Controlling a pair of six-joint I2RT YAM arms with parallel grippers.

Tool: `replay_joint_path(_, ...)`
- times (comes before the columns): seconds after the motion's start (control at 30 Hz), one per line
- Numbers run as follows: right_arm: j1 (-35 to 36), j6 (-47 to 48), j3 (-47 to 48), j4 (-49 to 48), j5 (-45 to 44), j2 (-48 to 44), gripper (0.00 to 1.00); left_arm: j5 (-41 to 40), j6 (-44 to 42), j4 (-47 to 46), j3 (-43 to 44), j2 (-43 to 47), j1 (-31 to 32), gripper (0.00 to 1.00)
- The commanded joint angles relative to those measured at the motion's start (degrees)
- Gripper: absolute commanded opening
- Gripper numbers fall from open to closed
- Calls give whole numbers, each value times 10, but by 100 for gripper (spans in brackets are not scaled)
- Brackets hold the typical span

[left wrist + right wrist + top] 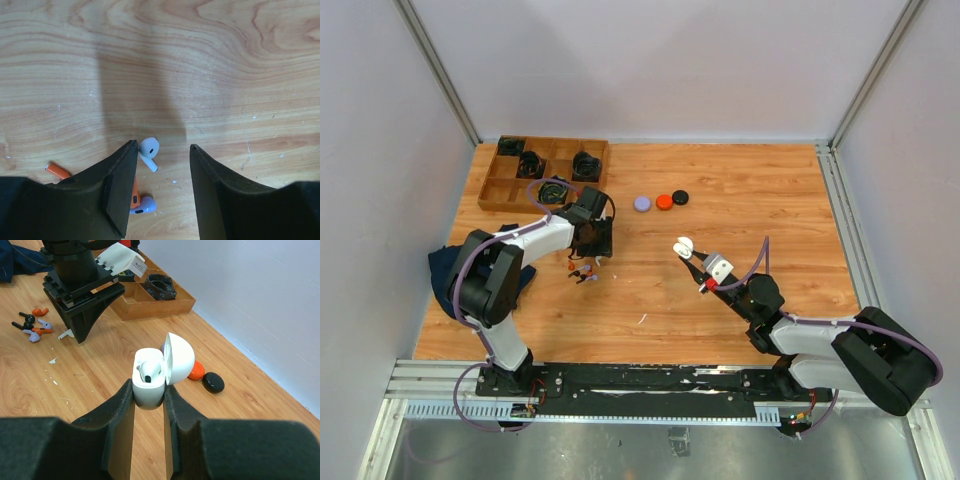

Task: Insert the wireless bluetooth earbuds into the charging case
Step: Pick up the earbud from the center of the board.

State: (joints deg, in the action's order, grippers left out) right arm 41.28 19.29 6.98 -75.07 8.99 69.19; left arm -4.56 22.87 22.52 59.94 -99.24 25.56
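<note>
The loose white earbud [149,152], a glossy bud with a rounded head and short stem, lies flat on the wooden table [225,75] below the gap of the left gripper [162,150], whose jaws stand apart on nothing. In the left wrist view its long axis runs diagonally, head up, stem down and right. The right gripper [149,390] clamps the white charging case [146,396] upright, lid [179,357] swung open, a second white earbud [150,371] seated inside.

A white charging case [149,390] with a white earbud [150,371] in it stood against the honey-toned, wavy-grained table [740,300], with a lilac disc [642,203], an orange disc [664,201] and a black disc [680,197] just beyond it and orange, lilac, black and white loose earbuds [35,335] to its left.
</note>
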Motion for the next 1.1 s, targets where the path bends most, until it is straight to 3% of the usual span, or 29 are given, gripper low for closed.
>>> replay_joint_path(0.0,6,5,-3,-14,1,-6,1,12,-10,-8,17,2,2,51)
replay_joint_path(0.37,5,4,-3,-13,2,-7,1,-36,-10,27,24,-9,7,46)
replay_joint_path(0.6,6,3,-3,-13,2,-8,1,-38,-15,35,34,-24,9,38)
replay_joint_path(1.07,6,2,-4,-12,3,-15,1,-41,-21,57,45,-45,16,32)
